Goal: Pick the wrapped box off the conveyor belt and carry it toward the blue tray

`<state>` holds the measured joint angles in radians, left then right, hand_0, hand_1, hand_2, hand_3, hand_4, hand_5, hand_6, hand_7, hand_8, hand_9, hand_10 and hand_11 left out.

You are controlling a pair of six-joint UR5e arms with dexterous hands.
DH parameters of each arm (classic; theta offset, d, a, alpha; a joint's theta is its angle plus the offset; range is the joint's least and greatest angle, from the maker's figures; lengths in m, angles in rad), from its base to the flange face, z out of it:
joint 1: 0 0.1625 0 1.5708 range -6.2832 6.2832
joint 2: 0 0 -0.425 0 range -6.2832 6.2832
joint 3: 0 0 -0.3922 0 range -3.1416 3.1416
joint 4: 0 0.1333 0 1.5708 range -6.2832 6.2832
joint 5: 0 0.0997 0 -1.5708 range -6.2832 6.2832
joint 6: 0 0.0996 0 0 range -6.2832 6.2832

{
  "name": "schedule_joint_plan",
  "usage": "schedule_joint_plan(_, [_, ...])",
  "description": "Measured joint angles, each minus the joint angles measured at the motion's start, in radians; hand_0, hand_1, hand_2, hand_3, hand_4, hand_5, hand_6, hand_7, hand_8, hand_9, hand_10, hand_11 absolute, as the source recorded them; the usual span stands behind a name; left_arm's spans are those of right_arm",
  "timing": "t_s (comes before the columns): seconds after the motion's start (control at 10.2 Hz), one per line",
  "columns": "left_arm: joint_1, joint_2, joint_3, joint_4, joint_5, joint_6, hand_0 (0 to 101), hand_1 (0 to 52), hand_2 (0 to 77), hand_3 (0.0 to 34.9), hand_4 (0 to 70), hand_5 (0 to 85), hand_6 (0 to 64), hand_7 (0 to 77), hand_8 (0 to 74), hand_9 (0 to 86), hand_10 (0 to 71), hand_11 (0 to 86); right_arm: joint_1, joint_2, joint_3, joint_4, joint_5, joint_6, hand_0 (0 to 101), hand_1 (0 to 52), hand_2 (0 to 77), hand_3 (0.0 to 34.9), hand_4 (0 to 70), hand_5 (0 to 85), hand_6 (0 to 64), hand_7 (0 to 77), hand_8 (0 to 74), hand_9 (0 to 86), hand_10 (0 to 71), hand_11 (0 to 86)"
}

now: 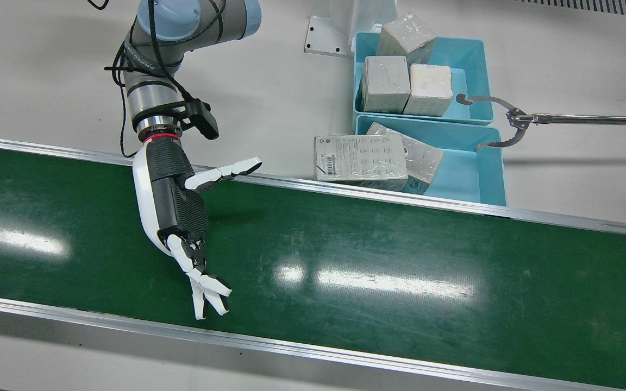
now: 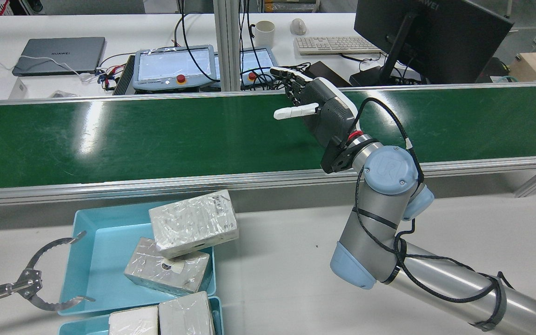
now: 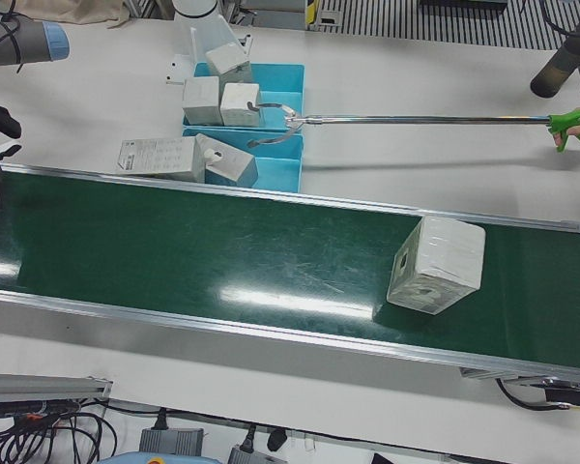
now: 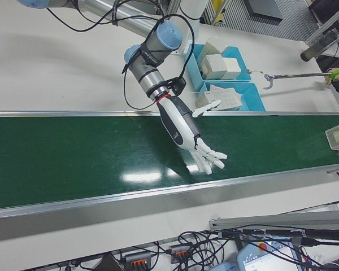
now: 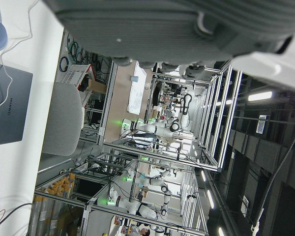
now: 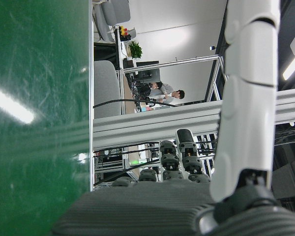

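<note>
Left-front view – wrapped box (image 3: 436, 264), elsewhere cropped

My right hand (image 1: 174, 212) is white with black ribbed panels and a red ring at the wrist. The conveyor belt (image 1: 400, 271) beneath it is dark green with silver rails. The wrapped box (image 3: 435, 264) is pale grey under glossy clear film. The blue tray (image 1: 454, 168) is light turquoise. The counter (image 1: 47, 70) is off-white. A grabber tool (image 3: 572, 123) has a green handle.
</note>
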<state>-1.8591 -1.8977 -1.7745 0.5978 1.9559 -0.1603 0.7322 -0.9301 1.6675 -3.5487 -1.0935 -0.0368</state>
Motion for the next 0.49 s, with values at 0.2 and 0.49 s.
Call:
schedule_joint_plan(0.2, [0.000, 0.000, 0.000, 0.000, 0.000, 0.000, 0, 0.0, 1.1, 0.0, 0.0, 1.1, 0.5, 0.5, 0.5, 0.5, 0.5, 0.5, -0.007, 0.001, -0.005, 0.000, 0.002, -0.005, 48, 13.6, 4.9, 0.2, 9.8, 18.5, 3.8, 4.9, 0.0, 2.7, 0.0, 0.5])
schedule_joint_plan(0.49, [0.000, 0.000, 0.000, 0.000, 0.000, 0.000, 0, 0.0, 0.5, 0.0, 0.0, 1.1, 0.5, 0.5, 0.5, 0.5, 0.5, 0.5, -0.017, 0.003, -0.022, 0.009, 0.004, -0.008, 48, 13.6, 4.9, 1.5, 9.8, 18.5, 4.4, 4.9, 0.0, 2.7, 0.0, 0.5])
